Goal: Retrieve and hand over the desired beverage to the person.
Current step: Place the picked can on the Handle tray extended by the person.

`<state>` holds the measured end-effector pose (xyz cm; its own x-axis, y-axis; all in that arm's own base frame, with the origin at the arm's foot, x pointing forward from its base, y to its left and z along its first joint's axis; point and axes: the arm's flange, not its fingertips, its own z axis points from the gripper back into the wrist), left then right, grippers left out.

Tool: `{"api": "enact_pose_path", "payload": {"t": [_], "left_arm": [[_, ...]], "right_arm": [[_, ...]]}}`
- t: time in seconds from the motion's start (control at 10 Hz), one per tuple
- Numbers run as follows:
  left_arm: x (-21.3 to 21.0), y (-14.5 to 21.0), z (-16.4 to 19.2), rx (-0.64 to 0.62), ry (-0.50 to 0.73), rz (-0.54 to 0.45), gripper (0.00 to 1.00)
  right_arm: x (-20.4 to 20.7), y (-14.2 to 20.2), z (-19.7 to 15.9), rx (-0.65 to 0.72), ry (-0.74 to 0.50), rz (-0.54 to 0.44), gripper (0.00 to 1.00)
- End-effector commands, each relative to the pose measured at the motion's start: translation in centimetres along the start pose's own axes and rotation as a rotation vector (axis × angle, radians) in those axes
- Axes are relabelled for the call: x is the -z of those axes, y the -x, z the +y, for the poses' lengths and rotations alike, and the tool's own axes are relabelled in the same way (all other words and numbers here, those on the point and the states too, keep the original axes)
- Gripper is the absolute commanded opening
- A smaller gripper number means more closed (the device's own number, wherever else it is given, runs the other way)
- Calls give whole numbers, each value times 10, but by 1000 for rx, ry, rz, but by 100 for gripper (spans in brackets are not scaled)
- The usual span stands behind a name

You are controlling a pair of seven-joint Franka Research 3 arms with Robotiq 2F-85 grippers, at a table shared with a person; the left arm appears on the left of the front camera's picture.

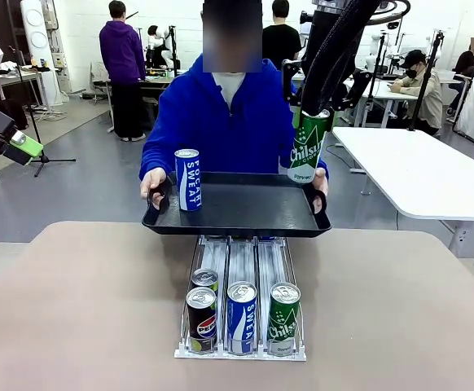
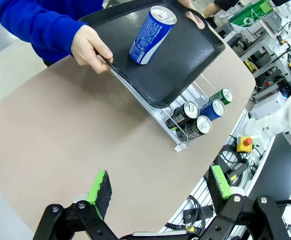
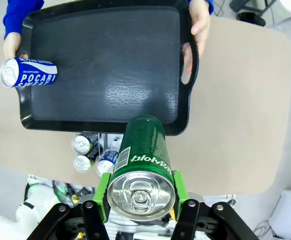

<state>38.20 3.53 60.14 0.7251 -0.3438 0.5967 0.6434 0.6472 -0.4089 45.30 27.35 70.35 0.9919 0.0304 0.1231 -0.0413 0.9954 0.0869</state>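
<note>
This is a robotics lab: in the upper part of the front view, long white worktables [image 1: 420, 167] stand on a grey floor, with people working at them. In the upper left a black tripod stand [image 1: 35, 122] sits beside a cluttered bench [image 1: 13, 77]. At the right edge of the left wrist view, a yellow box with a red emergency-stop button [image 2: 245, 144] lies among cables.

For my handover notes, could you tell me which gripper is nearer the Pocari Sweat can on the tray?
Right. The right gripper holds the green can above the tray's opposite end from the Pocari Sweat can; the open left gripper hangs off beyond the table's left.
</note>
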Motion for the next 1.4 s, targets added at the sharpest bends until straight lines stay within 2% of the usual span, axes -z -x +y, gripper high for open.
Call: {"api": "enact_pose_path", "payload": {"t": [0.0,0.1,0.2,0.7,1.3], "left_arm": [[-1,1,0,8,8,-3,100],[-1,1,0,8,8,-3,100],[-1,1,0,8,8,-3,100],[-1,1,0,8,8,-3,100],[-1,1,0,8,8,-3,100]], "right_arm": [[-1,5,-4,7,8,-9,0],[-1,5,-4,7,8,-9,0],[0,0,0,0,0,0,58],[22,-54,36,-16,51,56,58],[69,-80,74,-70,61,88,58]]}}
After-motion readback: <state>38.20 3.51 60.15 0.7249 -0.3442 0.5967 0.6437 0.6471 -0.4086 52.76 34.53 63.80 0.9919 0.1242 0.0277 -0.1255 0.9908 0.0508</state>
